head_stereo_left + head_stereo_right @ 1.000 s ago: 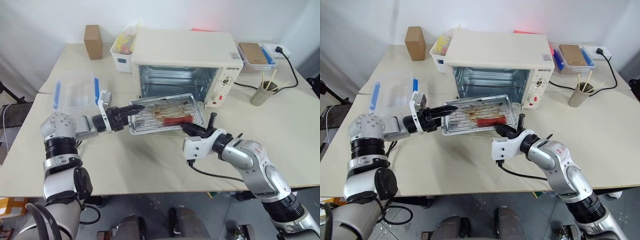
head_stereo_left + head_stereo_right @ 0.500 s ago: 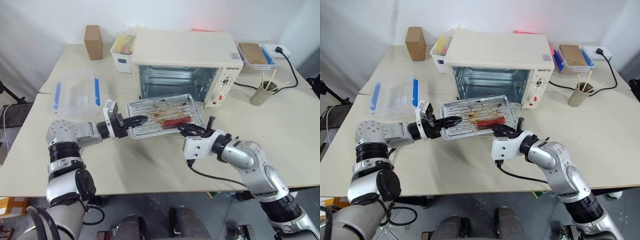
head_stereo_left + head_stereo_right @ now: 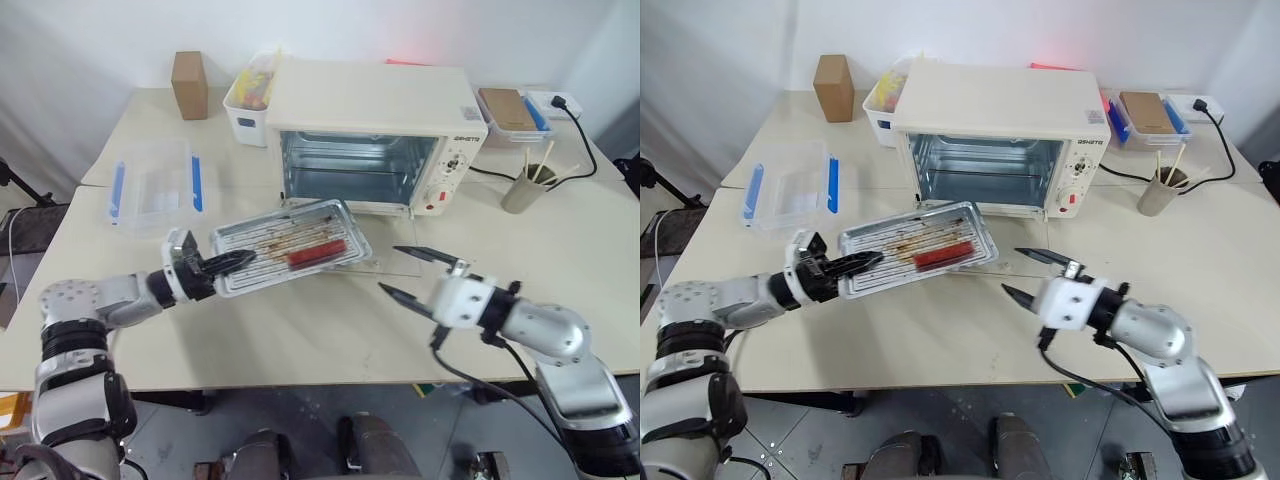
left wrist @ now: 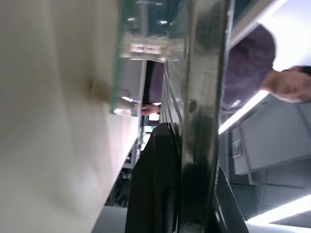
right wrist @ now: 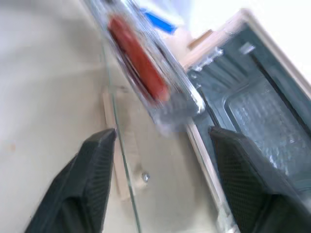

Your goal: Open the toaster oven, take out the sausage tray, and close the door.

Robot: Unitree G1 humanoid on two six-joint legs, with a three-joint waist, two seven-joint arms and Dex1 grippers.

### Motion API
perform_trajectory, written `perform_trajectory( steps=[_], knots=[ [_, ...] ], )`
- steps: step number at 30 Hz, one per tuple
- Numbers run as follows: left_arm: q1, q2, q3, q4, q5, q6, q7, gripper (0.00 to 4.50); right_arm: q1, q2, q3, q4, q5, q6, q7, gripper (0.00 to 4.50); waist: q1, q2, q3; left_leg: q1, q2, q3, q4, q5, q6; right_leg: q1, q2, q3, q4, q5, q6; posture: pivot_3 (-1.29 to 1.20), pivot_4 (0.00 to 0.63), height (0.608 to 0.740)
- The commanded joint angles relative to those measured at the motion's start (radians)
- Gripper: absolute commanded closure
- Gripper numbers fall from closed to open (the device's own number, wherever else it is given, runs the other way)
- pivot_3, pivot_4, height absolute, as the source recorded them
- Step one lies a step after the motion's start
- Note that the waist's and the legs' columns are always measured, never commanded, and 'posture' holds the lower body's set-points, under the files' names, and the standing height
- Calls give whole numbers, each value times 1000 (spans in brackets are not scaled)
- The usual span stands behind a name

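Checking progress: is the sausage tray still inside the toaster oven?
No, the sausage tray is out in front of the toaster oven, held by the left end effector.

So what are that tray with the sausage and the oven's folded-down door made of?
The sausage tray looks like thin bare metal: silvery, shiny, ribbed, with brown baked-on stains. The door seems to be clear glass, since the table shows through it, with a cream-white bar handle that could be plastic or painted metal.
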State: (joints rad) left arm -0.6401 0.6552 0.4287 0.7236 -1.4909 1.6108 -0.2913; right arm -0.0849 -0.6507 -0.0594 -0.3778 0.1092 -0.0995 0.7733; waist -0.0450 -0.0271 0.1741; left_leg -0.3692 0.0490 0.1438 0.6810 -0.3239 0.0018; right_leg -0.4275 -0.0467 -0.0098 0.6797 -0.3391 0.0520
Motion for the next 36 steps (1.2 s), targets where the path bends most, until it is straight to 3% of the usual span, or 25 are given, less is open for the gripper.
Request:
perform_trajectory(
  steps=[1, 5, 7, 14, 18, 27, 36],
  knots=[
    [176, 58, 145, -111, -166, 0, 45, 4500, 33, -23, -158, 172, 172, 91, 43, 2856, -8, -1, -1, 1, 0, 0, 0, 0, 0, 0, 0, 0, 0, 0, 0, 0, 150, 740],
    [392, 55, 208, -265, -389, -116, 176, 4500, -9, -43, -183, 324, 247, 146, 117, 4159, -11, -1, -1, 3, 0, 0, -2, -1, 1, 0, 0, 1, -1, -1, -1, 0, 150, 740],
    [467, 31, 240, -346, -467, -185, 229, 4500, -53, -50, -161, 373, 259, 173, 155, 4480, -8, -1, 0, 3, 0, -2, -2, -1, 1, 1, -1, 1, 0, -1, -2, 0, 150, 740],
    [599, -208, 423, -625, -481, -393, 373, 4500, -204, -8, -71, 547, 245, 183, 226, 4480, 3, -1, 0, 4, -1, -6, -1, -2, 1, 6, -3, -3, -3, -1, -2, 0, 150, 740],
    [674, -305, 445, -731, -481, -438, 422, 4500, -245, 21, -25, 557, 265, 228, 278, 4480, 5, -1, -1, 2, -1, -6, -1, -2, 2, 6, -2, -3, -5, -1, -2, 0, 150, 740],
    [683, -251, 411, -706, -481, -393, 388, 4500, -298, 100, -85, 496, 350, 221, 270, 4480, -10, -1, 0, 4, 0, -6, -1, -2, 0, 7, 1, -3, -4, -1, -2, 0, 150, 740],
    [664, -250, 421, -675, -481, -400, 398, 4500, -288, -30, -113, 514, 346, 362, 282, 4480, 14, -1, 0, 2, 0, -12, -1, -4, 2, 11, -1, -8, -13, -1, -2, 0, 150, 740]
  ],
)
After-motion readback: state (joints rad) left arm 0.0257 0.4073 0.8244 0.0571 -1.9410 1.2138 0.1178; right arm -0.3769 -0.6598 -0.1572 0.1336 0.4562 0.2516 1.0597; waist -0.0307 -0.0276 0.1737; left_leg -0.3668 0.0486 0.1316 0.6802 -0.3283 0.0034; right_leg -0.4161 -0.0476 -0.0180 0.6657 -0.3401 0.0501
